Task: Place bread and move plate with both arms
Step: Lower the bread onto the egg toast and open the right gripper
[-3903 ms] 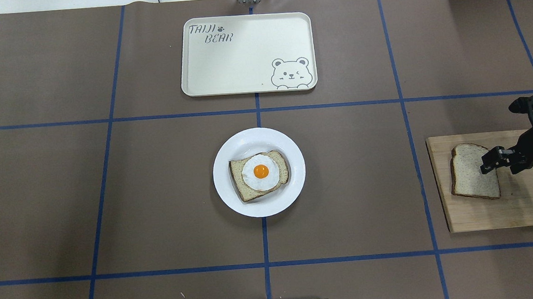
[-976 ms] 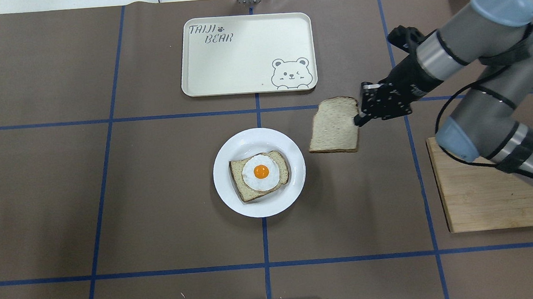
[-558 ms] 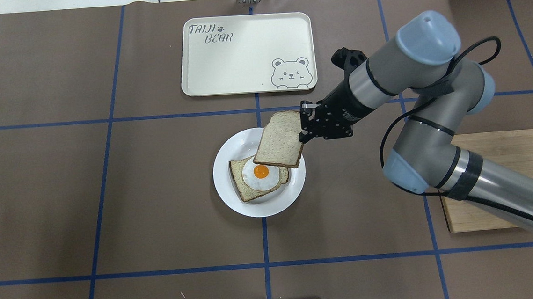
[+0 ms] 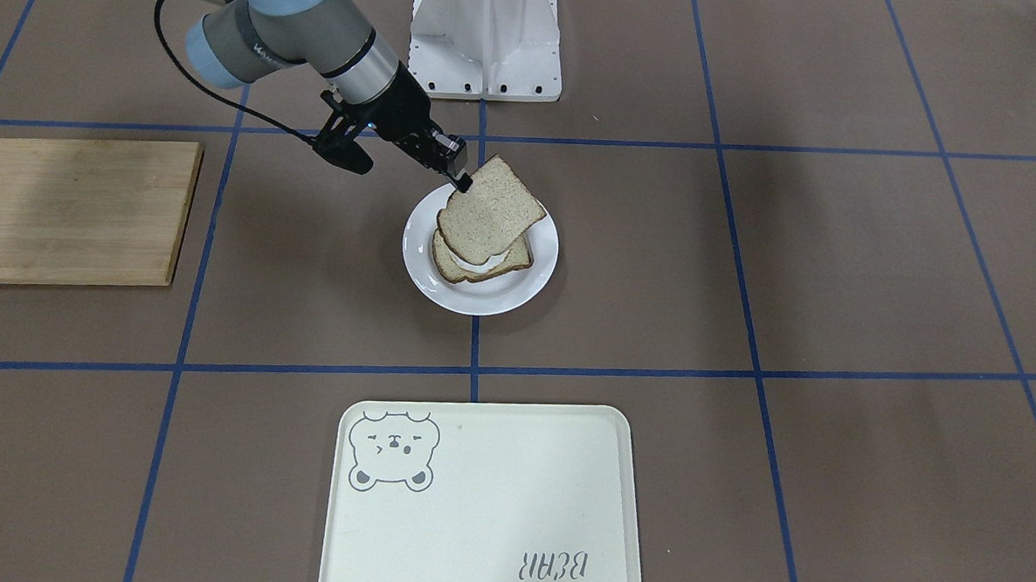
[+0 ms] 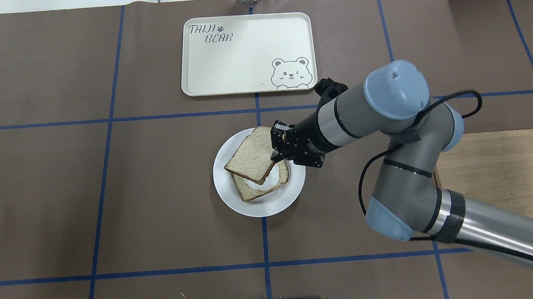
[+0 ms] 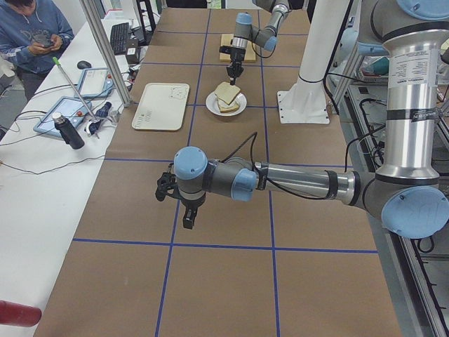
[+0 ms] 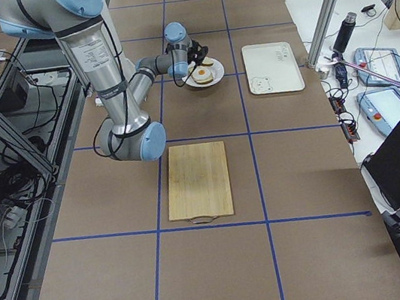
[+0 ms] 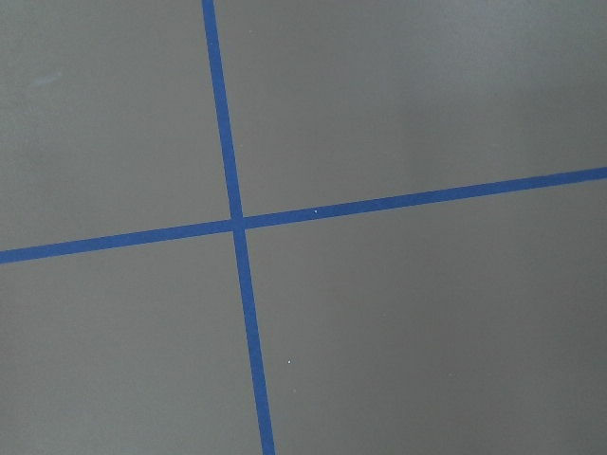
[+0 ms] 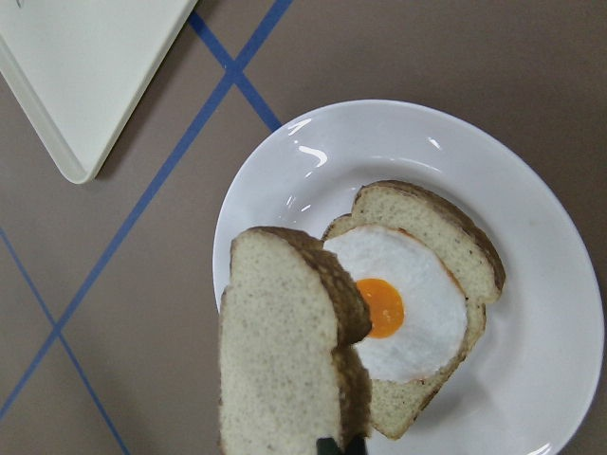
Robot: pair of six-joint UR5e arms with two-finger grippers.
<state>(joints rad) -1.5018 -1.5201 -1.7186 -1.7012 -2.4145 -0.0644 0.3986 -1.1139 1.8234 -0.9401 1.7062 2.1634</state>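
My right gripper is shut on one edge of the plain bread and holds it tilted just above the egg-topped slice on the white plate. The front view shows the gripper, the bread and the plate. In the right wrist view the bread hangs over the fried egg and plate. My left gripper shows only in the left side view, high over bare table far from the plate. I cannot tell whether it is open.
The cream bear-print tray lies beyond the plate, also seen in the front view. The wooden cutting board lies at the right with nothing on it. The robot base stands on the near side of the plate. Blue tape lines cross the brown table.
My right gripper lifted the bread off the cutting board and carried it left. In the last half second it moved further over the plate and lower, covering the egg.
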